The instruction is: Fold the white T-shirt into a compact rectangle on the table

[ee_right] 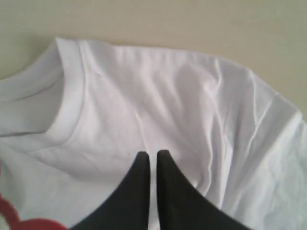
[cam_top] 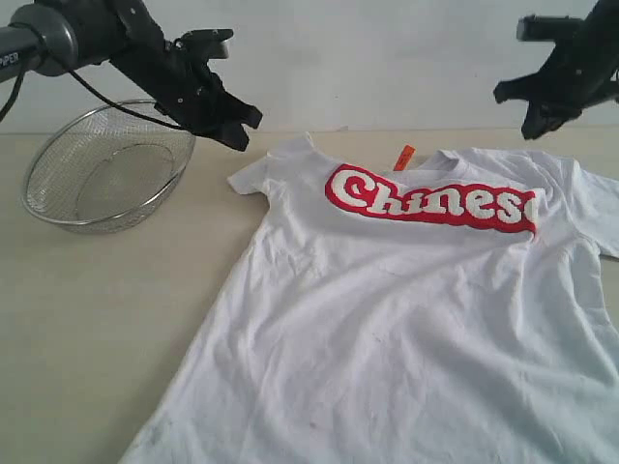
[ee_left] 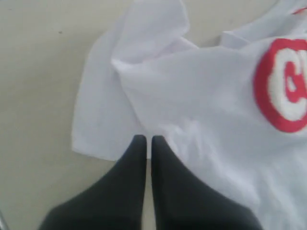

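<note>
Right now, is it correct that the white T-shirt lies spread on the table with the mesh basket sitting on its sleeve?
Not quite: the mesh basket sits on the table, apart from the white T-shirt, as the exterior view shows. The rest holds.

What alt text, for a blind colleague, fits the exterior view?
A white T-shirt with white lettering on a red patch lies face-up on a beige table. The left arm and right arm hover above its shoulders, jaws shut; a wire-mesh basket sits at left.
</note>
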Robot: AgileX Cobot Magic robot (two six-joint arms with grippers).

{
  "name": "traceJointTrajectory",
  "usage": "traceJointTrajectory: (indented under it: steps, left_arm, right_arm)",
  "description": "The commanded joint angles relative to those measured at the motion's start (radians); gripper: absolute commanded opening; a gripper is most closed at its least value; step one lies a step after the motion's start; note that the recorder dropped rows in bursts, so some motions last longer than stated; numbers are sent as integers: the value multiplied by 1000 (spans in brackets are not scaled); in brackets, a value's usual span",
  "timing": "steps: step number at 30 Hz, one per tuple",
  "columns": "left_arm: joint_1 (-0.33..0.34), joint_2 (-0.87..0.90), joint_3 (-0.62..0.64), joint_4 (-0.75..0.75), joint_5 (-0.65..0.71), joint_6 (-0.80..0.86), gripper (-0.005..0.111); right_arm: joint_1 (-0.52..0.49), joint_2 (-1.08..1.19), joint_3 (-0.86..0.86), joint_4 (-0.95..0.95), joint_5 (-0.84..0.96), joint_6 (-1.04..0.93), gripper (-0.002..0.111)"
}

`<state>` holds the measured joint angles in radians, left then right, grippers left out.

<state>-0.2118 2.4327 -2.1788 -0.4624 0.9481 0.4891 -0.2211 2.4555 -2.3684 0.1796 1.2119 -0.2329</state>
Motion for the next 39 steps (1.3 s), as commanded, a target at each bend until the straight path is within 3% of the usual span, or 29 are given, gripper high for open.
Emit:
traceJointTrajectory:
  steps: [1,5,9,11,17,25,39]
  left_arm:
    - [-22,-54,62,-79,100,71,4]
    - [-62,-72,186,-78,111,108,4]
    - [-115,-81,305,-80,-44,135,4]
    - [-135,-76,333,-80,-97,135,4]
    - [-149,-33,344,-73,-82,99,4]
    - [-149,-31,414,35,-109,45,4]
    - [-149,-83,621,26,-73,43,4]
  right_arm:
    - [16,-114,134,8,9,6,0]
    - [41,-219,338,-10,9,-12,0]
    - [72,-313,532,-8,9,-21,0]
    - [94,-342,623,-4,-19,-21,0]
    - [174,-358,816,-6,-137,-21,0]
    - [196,-360,907,-6,-199,-10,0]
    - [201,-387,991,63,-287,-101,0]
